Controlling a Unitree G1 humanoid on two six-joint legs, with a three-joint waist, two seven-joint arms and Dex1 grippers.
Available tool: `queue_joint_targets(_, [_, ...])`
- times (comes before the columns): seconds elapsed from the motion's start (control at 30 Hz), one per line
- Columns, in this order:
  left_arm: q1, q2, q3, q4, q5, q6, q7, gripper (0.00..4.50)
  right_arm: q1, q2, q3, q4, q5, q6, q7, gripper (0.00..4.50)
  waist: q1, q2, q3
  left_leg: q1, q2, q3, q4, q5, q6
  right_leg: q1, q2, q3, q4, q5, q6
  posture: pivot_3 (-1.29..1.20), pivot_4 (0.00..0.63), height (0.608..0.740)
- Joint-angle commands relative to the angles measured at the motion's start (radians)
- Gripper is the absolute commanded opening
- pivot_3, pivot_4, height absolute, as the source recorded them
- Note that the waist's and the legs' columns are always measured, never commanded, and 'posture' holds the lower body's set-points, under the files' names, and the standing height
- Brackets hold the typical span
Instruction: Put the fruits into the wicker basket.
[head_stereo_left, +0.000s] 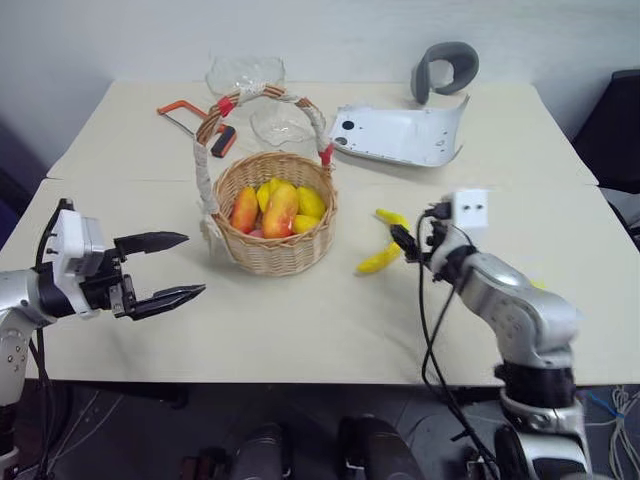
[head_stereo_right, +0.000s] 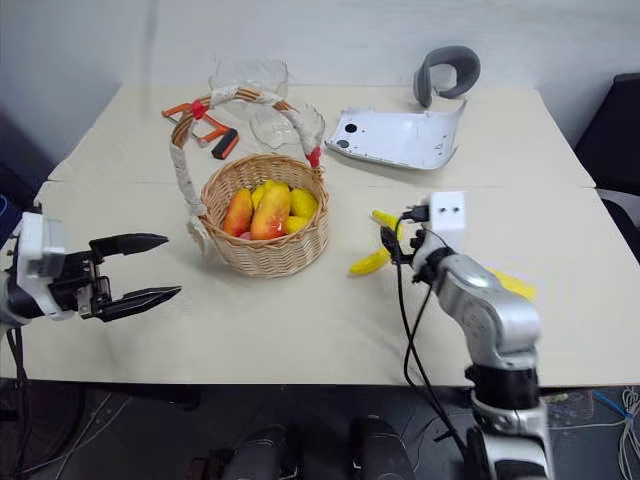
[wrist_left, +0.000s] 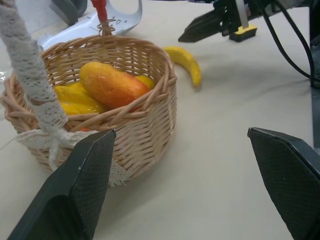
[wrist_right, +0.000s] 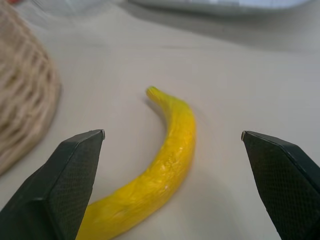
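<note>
Fingers (wrist_right: 75, 165) around one banana (wrist_right: 165, 165)

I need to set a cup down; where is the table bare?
Bare: the near strip of table between basket and front edge, and the far right corner. Crowded: behind the basket, with glass bowls, clamp, white shell; the banana lies right of the basket.

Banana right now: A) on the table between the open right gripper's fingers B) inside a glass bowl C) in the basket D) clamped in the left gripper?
A: the banana lies on the table beside the wicker basket, the right gripper open around it.
</note>
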Motion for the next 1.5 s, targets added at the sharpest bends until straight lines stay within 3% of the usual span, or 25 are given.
queue_joint_targets(0.03, [0.057,-0.03,0.03,-0.094,-0.015,0.001,0.041,4.42,-0.07,0.04,0.01,0.076,-0.053,-0.006,-0.026,4.5,-0.001,0.0,0.0,-0.001,0.0,0.0,0.0,0.0,0.0,0.0,0.0,0.0,0.002,0.0,0.0,0.0,0.15,0.74])
queue_joint_targets(0.07, [0.068,-0.039,0.032,-0.109,-0.018,0.005,0.053,4.42,-0.084,0.048,0.015,0.087,-0.064,-0.005,-0.025,4.5,-0.002,0.0,0.0,-0.001,0.0,0.0,0.0,0.0,0.0,0.0,0.0,-0.001,0.001,0.0,0.0,0.0,0.15,0.74])
queue_joint_targets(0.17, [0.088,-0.05,0.039,-0.135,-0.021,0.01,0.072,4.5,-0.093,0.051,0.03,0.116,-0.08,0.039,-0.002,3.9,-0.002,0.0,0.0,-0.002,0.0,0.0,0.0,0.0,0.001,-0.001,0.0,-0.001,0.001,0.0,0.0,0.0,0.15,0.74])
queue_joint_targets(0.3, [0.098,-0.045,0.052,-0.148,-0.026,0.018,0.084,4.5,-0.098,0.044,-0.001,0.088,-0.045,0.135,0.043,2.47,-0.002,-0.001,0.0,-0.001,0.0,0.0,0.0,0.0,0.001,0.0,0.0,0.0,-0.001,0.0,0.0,0.0,0.15,0.74])
queue_joint_targets(0.43, [0.094,-0.038,0.058,-0.144,-0.024,0.021,0.086,4.5,-0.092,-0.036,-0.038,0.025,0.039,0.281,0.165,1.08,-0.001,0.0,0.0,0.0,0.0,-0.001,0.0,0.002,0.003,0.0,0.0,0.0,0.001,0.0,0.0,0.0,0.15,0.74])
queue_joint_targets(0.5, [0.088,-0.039,0.061,-0.143,-0.026,0.02,0.089,4.5,-0.082,-0.095,-0.068,-0.01,0.079,0.296,0.237,0.67,0.0,0.0,0.0,0.001,0.0,-0.001,0.0,0.001,0.004,0.001,0.0,0.0,0.001,0.0,0.0,0.0,0.15,0.74])
queue_joint_targets(0.6, [0.067,-0.05,0.071,-0.144,-0.04,0.023,0.111,4.5,-0.077,-0.235,-0.026,-0.095,0.138,0.199,0.48,0.67,0.001,0.0,0.0,0.001,0.0,-0.001,0.0,0.001,0.004,0.001,0.0,-0.001,0.002,0.0,0.0,0.0,0.15,0.74])
queue_joint_targets(0.67, [0.058,-0.056,0.072,-0.149,-0.044,0.027,0.127,4.5,-0.096,-0.341,0.068,-0.166,0.158,0.09,0.706,0.67,0.001,0.0,0.0,0.001,0.0,-0.001,-0.001,0.001,0.005,0.0,0.0,-0.001,0.001,0.001,0.001,0.0,0.15,0.74])
queue_joint_targets(0.73, [0.058,-0.069,0.07,-0.154,-0.055,0.037,0.148,4.5,-0.179,-0.376,0.193,-0.164,0.124,0.033,0.818,0.67,-0.015,0.0,0.0,0.002,0.0,0.0,-0.001,0.0,0.005,0.001,0.001,-0.001,0.001,0.001,0.001,0.0,0.15,0.74])
queue_joint_targets(0.97, [0.078,-0.14,0.114,-0.195,-0.144,0.107,0.251,4.5,-0.544,-0.01,0.326,0.193,-0.035,0.017,0.611,0.67,-0.044,-0.002,0.0,0.004,0.002,0.0,-0.002,0.007,-0.005,-0.001,0.001,-0.002,0.007,0.001,0.0,0.0,0.15,0.74])
queue_joint_targets(1.1, [0.088,-0.165,0.139,-0.209,-0.179,0.13,0.295,4.5,-0.669,0.068,0.445,0.369,-0.189,-0.088,0.587,0.67,-0.033,-0.002,0.0,0.002,0.001,-0.002,-0.001,0.006,-0.003,-0.001,0.0,-0.001,0.005,0.001,0.0,0.0,0.15,0.74])
queue_joint_targets(1.3, [0.143,-0.207,0.128,-0.237,-0.166,0.11,0.317,4.5,-0.804,0.211,0.439,0.649,-0.312,-0.281,0.517,0.67,-0.029,-0.004,-0.001,-0.002,-0.001,-0.001,0.001,0.003,0.002,-0.001,-0.002,0.0,0.005,0.002,0.002,0.0,0.15,0.74])
queue_joint_targets(1.4, [0.155,-0.221,0.124,-0.245,-0.161,0.1,0.328,4.5,-0.828,0.253,0.429,0.748,-0.354,-0.4,0.506,1.61,-0.029,-0.004,-0.001,-0.002,-0.001,-0.001,0.0,0.003,0.002,-0.001,-0.002,0.0,0.004,0.002,0.002,0.0,0.15,0.74])
queue_joint_targets(1.5, [0.161,-0.229,0.119,-0.253,-0.159,0.092,0.336,4.5,-0.8,0.263,0.429,0.665,-0.326,-0.457,0.615,2.65,-0.028,-0.004,-0.001,-0.002,-0.001,-0.001,0.0,0.003,0.002,-0.001,-0.002,0.0,0.004,0.002,0.002,0.0,0.15,0.74])
